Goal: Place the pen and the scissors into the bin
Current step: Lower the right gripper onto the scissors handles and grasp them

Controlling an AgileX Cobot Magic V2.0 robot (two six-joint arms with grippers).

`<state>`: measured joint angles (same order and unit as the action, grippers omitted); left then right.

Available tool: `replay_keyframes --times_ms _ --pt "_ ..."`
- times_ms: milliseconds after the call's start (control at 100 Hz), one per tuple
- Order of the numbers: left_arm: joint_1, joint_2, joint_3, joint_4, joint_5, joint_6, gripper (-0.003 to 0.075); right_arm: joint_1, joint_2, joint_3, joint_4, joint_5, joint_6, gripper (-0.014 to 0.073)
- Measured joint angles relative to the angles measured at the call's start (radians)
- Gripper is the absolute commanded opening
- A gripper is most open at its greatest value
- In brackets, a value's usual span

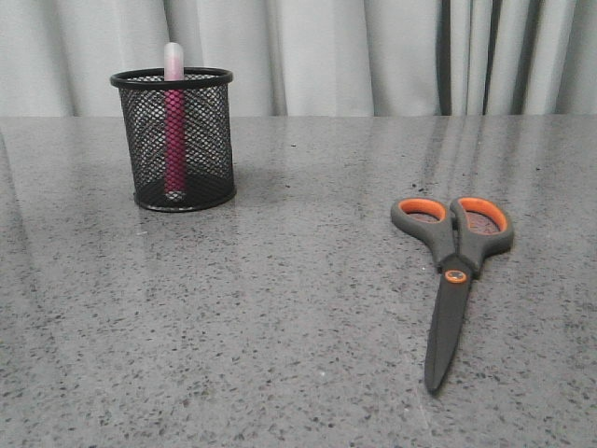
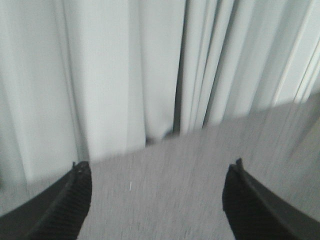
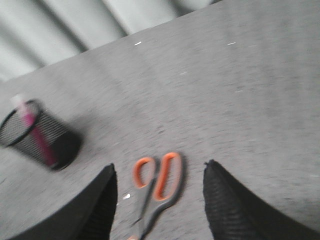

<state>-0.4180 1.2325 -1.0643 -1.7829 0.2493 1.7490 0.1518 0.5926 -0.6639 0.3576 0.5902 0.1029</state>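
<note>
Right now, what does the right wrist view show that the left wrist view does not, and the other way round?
Only the right wrist view shows the scissors lying flat, the mesh bin with the pink pen standing inside, and the open right gripper above the scissors. Only the left wrist view shows the open left gripper, holding nothing. Both share the grey speckled table and the pale curtain.

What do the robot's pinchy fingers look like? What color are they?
Each tool, left and right, has two black fingers that narrow toward the tip. Their inner pads have a tiny bumpy grid. No cables or markings show.
</note>
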Motion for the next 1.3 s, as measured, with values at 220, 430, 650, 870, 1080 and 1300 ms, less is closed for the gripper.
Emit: replay_keyframes --times_ms 220,430,650,870,1080,1300 --pt "0.0 -0.3 -0.001 0.002 0.006 0.002 0.0501 0.162 0.224 -0.118 0.041 0.084 -0.019 0.0346" --pt "0.0 -0.491 0.012 0.004 0.01 0.002 0.0395 0.304 0.483 -0.19 0.042 0.124 0.05 0.0395" --pt "0.0 -0.563 0.051 0.004 0.012 0.002 0.0386 0.369 0.705 -0.293 -0.009 0.155 0.113 0.0428" --pt "-0.019 -0.576 0.056 0.004 0.016 0.0 0.0386 0.369 0.806 -0.395 -0.23 0.298 0.283 0.0428" --pt "-0.074 -0.577 0.056 0.004 0.016 -0.001 0.0386 0.369 0.847 -0.415 -0.294 0.362 0.404 0.0428" --pt "-0.128 -0.577 0.056 0.004 0.016 -0.001 0.0386 0.378 0.908 -0.422 -0.294 0.37 0.465 0.0428"
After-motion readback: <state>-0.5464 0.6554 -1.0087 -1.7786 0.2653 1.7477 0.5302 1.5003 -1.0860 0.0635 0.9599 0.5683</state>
